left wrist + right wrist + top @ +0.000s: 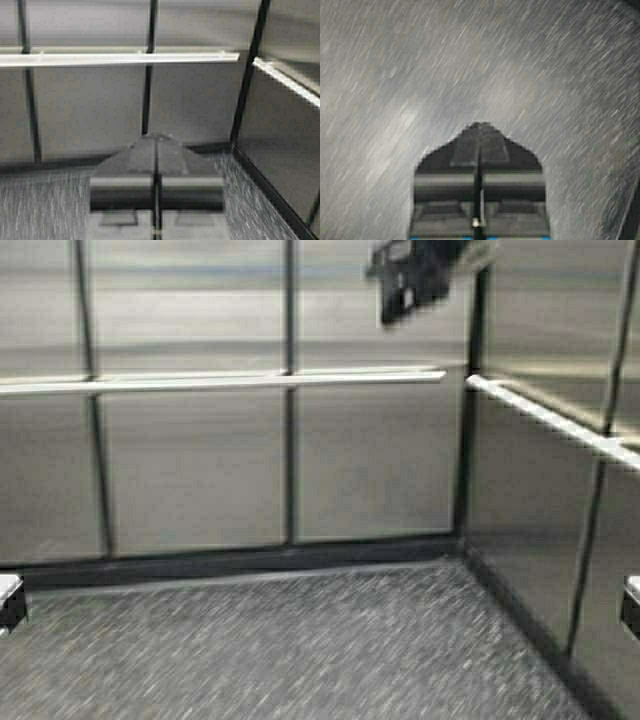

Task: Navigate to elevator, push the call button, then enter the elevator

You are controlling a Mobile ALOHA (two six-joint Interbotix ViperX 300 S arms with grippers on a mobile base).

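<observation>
Left claw (156, 145) is pinched together, right claw (479, 131) too, aimed at the speckled floor (300, 650). Robot's already inside the elevator (290, 460), facing the handrail (220, 382), so I'd say the task's basically done

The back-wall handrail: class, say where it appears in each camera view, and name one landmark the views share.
High view: handrail runs across the elevator's back wall, from the left edge to near the corner.
Left wrist view: handrail crosses the upper part, above the shut left gripper.
Right wrist view: not in it.
Shared landmark: the speckled floor.

Left hand (156, 145) and right hand (479, 131) closed (both empty).
</observation>
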